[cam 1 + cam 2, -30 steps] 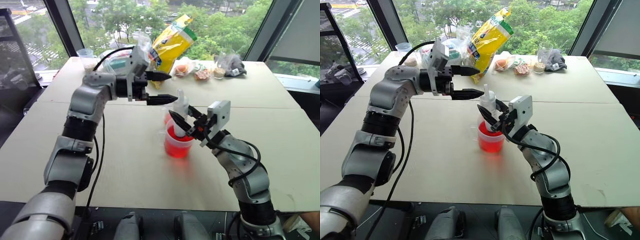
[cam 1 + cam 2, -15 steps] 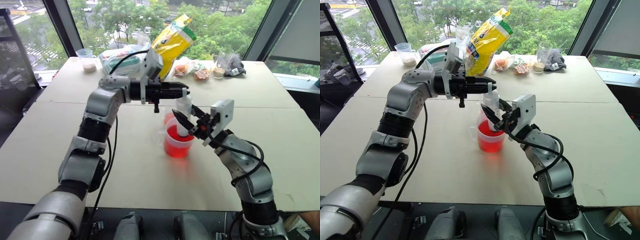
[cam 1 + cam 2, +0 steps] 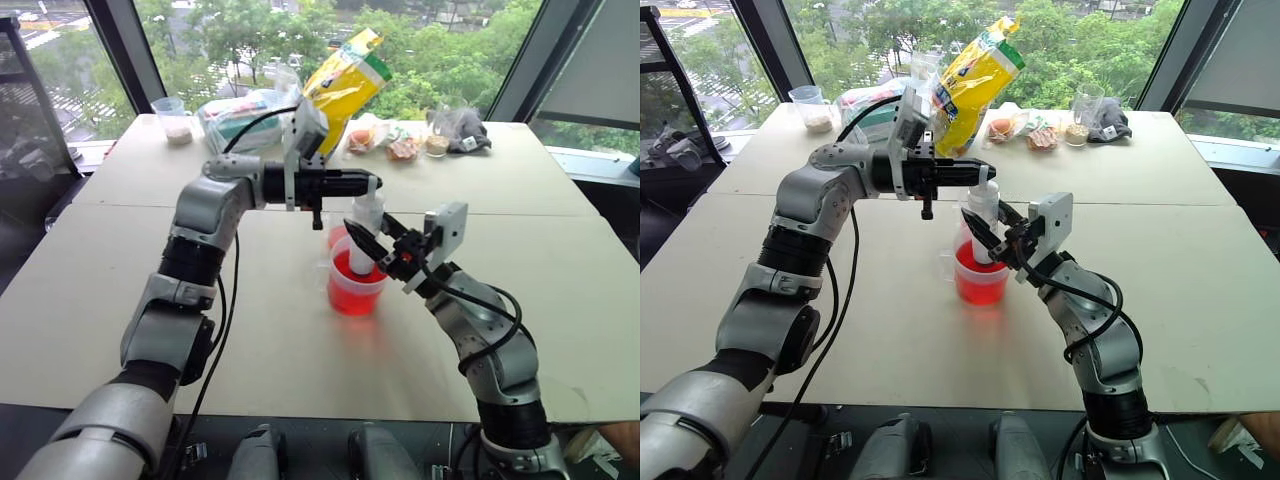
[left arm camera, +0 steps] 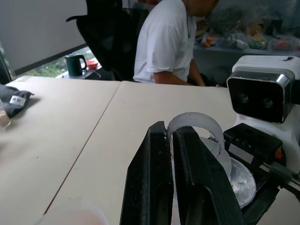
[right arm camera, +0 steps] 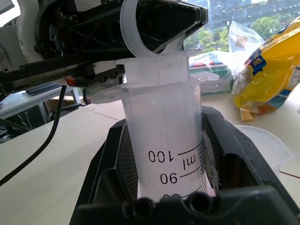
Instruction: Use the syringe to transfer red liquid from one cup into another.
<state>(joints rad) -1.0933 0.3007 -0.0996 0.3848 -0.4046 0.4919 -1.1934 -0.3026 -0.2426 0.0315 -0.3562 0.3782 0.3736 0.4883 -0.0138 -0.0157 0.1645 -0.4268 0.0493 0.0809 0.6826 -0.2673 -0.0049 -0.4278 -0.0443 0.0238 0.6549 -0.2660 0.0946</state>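
Beige table by big windows, trees outside, a yellow bag at the far edge. The syringe stands upright in the spouted cup of red liquid; right gripper clamps its barrel, left gripper pinches the plunger ring.

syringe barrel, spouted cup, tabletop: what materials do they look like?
Large clear syringe: looks like translucent, slightly frosted plastic; black scale marks are printed on it and light passes through the barrel.
Wider clear spouted cup: probably thin clear plastic, glossy; the bright red liquid shows through its wall.
Beige tabletop: matte, flat board with seams between panels; could be laminate or fibreboard, hard to tell.
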